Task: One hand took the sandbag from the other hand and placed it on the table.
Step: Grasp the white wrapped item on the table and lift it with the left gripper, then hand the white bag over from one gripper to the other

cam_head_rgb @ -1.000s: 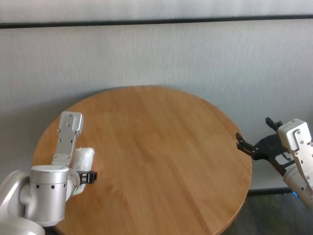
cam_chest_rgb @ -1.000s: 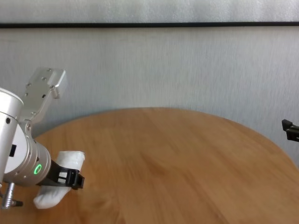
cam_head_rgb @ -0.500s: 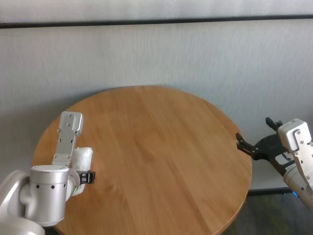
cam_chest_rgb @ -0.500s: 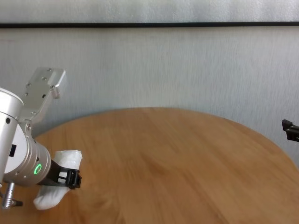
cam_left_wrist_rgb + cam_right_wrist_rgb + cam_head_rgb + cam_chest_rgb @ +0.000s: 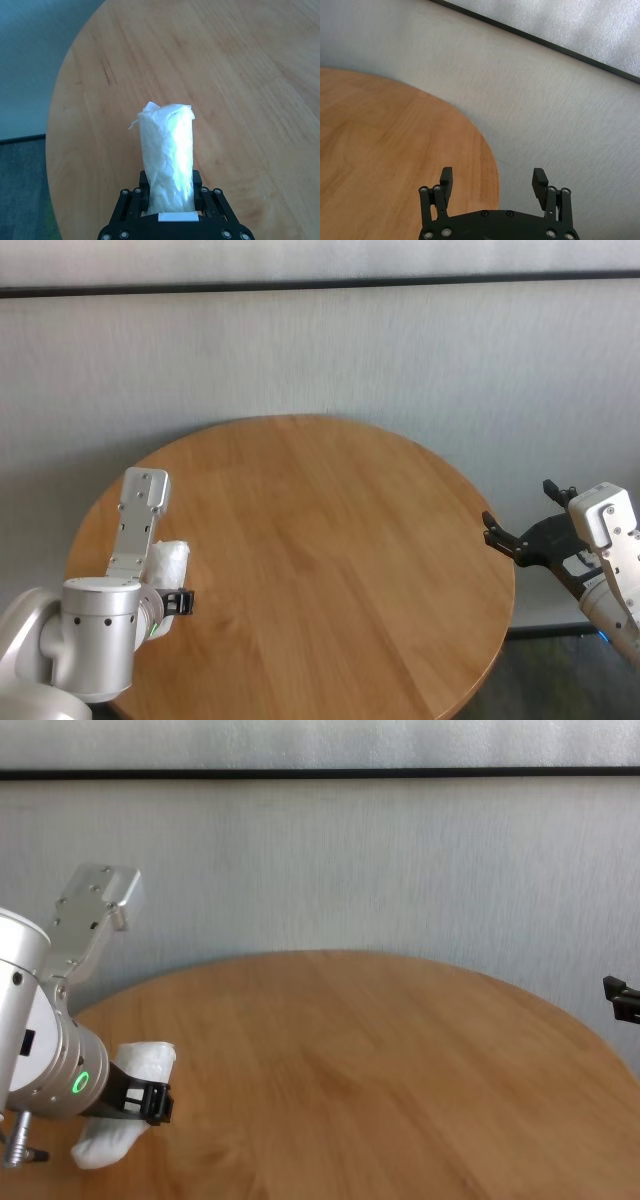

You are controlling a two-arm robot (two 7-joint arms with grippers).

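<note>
The left gripper pinches the sandbag — jutting past its fingers — while the right gripper stands spread.

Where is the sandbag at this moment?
The sandbag is in the left gripper, over the table's left side in the head view.

Left gripper: black fingers closed on the sandbag's near end, one on each side.
Sandbag: white crinkled pouch, reaching out from the fingers over the table.
Table: round, orange-brown wood; its curved edge runs beside the sandbag.
</note>
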